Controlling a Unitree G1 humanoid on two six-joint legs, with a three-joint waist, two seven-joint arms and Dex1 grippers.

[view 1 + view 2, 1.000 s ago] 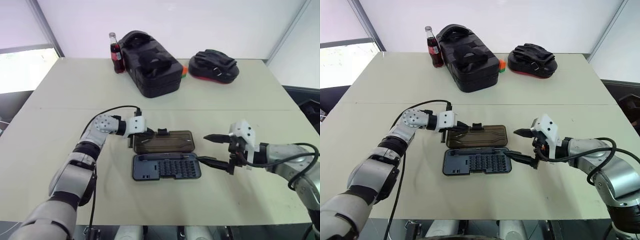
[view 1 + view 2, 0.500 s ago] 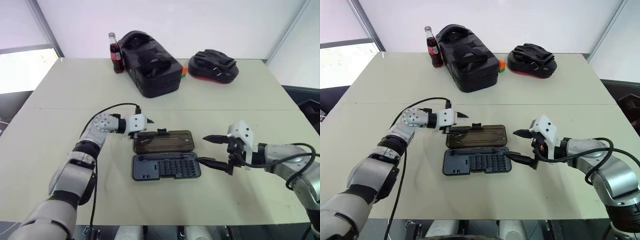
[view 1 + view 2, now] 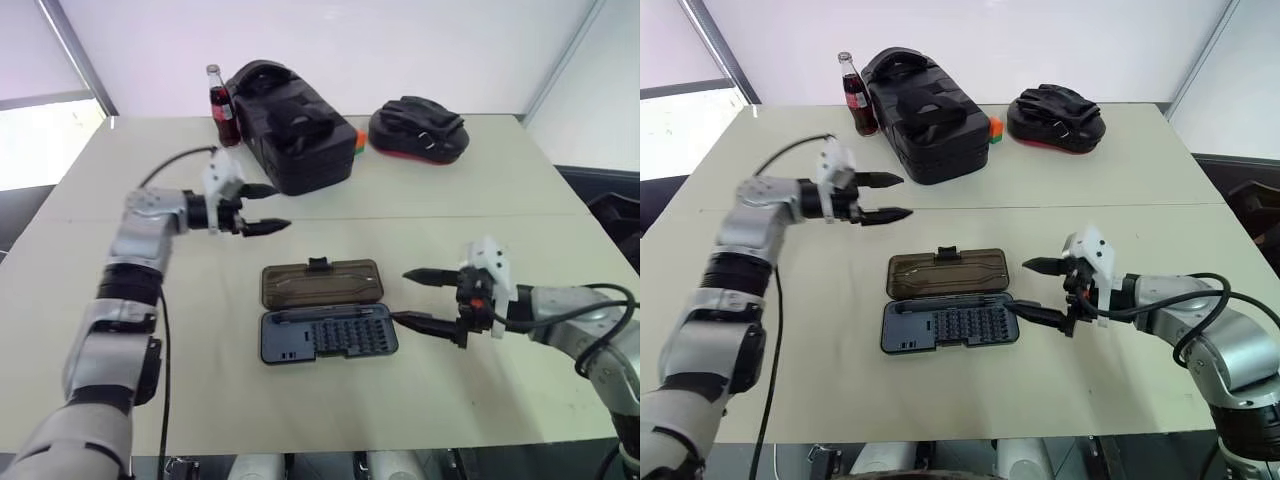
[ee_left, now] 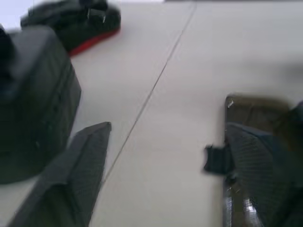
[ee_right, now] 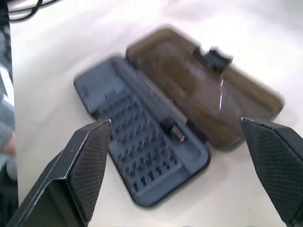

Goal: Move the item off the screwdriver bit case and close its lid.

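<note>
- Now the left gripper (image 3: 268, 207) hangs above the table, fingers spread and empty, between the bag (image 3: 290, 125) and the case (image 3: 326, 322).
- The right gripper (image 3: 418, 297) waits wide open just beside the case's right end, clear of it.
- The case lies flat open, the lid (image 3: 322, 283) on the tray's far side, with nothing resting on it.
- Next up, I'd say: swing that lid over the tray and press it shut.

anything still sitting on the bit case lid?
Nothing lies on the lid; it lies flat, open beside the bit tray. What's beneath the lid is hidden.
</note>
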